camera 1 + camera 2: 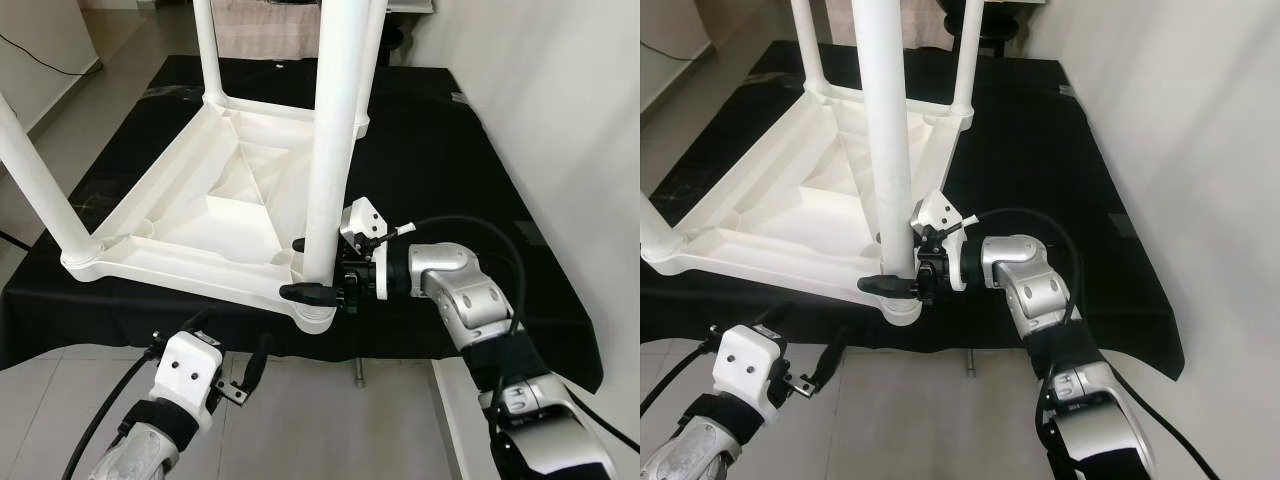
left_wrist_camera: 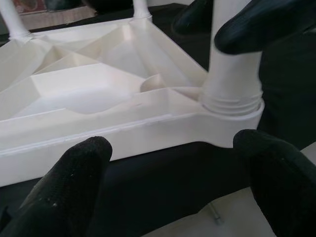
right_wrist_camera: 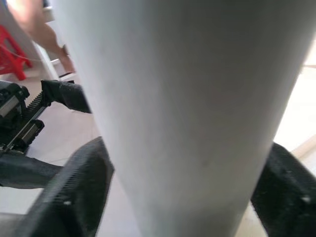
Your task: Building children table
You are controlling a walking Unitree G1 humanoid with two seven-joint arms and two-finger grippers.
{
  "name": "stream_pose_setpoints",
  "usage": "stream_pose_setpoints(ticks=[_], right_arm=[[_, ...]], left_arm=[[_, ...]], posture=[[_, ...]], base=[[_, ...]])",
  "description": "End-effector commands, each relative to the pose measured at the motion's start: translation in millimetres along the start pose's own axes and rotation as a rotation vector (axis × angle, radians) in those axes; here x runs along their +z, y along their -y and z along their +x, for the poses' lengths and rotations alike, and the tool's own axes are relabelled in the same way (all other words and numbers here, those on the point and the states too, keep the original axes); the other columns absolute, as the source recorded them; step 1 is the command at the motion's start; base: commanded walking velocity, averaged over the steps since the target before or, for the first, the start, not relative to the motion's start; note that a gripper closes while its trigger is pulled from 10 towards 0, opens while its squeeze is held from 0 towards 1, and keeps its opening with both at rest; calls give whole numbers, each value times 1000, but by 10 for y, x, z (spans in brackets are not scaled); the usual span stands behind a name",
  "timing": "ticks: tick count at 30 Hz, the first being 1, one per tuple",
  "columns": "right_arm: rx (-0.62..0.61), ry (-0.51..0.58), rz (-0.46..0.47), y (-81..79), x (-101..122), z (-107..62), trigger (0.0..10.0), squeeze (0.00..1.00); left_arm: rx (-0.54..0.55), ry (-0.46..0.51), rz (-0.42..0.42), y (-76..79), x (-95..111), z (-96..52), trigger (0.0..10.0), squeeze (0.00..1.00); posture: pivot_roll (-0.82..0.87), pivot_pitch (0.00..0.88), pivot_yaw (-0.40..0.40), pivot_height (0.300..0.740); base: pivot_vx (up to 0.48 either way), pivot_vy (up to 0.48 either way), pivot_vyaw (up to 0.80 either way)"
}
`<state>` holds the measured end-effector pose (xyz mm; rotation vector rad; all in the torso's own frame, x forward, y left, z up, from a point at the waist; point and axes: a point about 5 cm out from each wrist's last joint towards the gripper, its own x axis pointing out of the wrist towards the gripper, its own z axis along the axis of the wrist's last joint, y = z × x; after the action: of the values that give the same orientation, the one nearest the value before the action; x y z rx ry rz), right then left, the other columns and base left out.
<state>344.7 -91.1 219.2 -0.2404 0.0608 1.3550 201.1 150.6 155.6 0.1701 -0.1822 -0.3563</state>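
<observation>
White table top (image 1: pixel 215 215), inverted on black cloth (image 1: pixel 450 170), near corner at cloth's front edge; near leg (image 1: pixel 335 140) upright in its socket, right gripper (image 1: pixel 318 270) fingers closed around its base. Left gripper (image 1: pixel 225 345) below front edge, fingers spread, empty. Risk: sideways pull could tilt the leg or drag the top off the edge.

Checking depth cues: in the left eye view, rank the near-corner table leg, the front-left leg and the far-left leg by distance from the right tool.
1. Near-corner leg: between the right tool's fingers.
2. Front-left leg: at the left corner of the upturned tabletop.
3. Far-left leg: at the back corner, farthest.
</observation>
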Motion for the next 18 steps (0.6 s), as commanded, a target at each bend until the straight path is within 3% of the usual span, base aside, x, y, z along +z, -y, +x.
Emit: stream_pose_setpoints(ticks=[1, 6, 10, 12, 13, 14, 15, 16, 17, 18], right_arm=[[30, 2, 3, -1, 14, 5, 0, 0], [52, 4, 18, 8, 4, -24, 0, 0], [-10, 12, 59, -5, -100, -86, 0, 0], [-162, 20, 105, -1, -208, -131, 0, 0], [-162, 20, 105, -1, -208, -131, 0, 0], [-273, 23, 134, -15, -268, -124, 0, 0], [-273, 23, 134, -15, -268, -124, 0, 0], [-442, 24, 184, -55, -340, -96, 0, 0], [-442, 24, 184, -55, -340, -96, 0, 0], [-713, -18, 241, -112, -453, -122, 0, 0]], left_arm=[[-50, -5, -44, 73, 5, -28, 10000, 0], [-122, -2, -88, 139, 20, -47, 10000, 0], [-185, -6, -105, 210, 46, -86, 10000, 0], [-216, -13, -121, 271, 73, -145, 10000, 0], [-216, -13, -121, 271, 73, -145, 10000, 0], [-222, -17, -138, 305, 89, -187, 10000, 0], [-222, -17, -138, 305, 89, -187, 10000, 0], [-224, -22, -162, 342, 101, -234, 10000, 0], [-224, -22, -162, 342, 101, -234, 10000, 0], [-220, -25, -178, 367, 105, -269, 10000, 0]], posture=[[37, 199, -117, 740], [35, 198, -115, 740], [22, 198, -110, 740], [17, 196, -111, 740], [17, 196, -111, 740], [7, 197, -113, 740], [7, 197, -113, 740], [2, 195, -112, 740], [2, 195, -112, 740], [-2, 195, -108, 740]], base=[[0, 0, 0], [0, 0, 0], [0, 0, 0], [0, 0, 0], [0, 0, 0], [0, 0, 0], [0, 0, 0], [0, 0, 0], [0, 0, 0], [0, 0, 0]])
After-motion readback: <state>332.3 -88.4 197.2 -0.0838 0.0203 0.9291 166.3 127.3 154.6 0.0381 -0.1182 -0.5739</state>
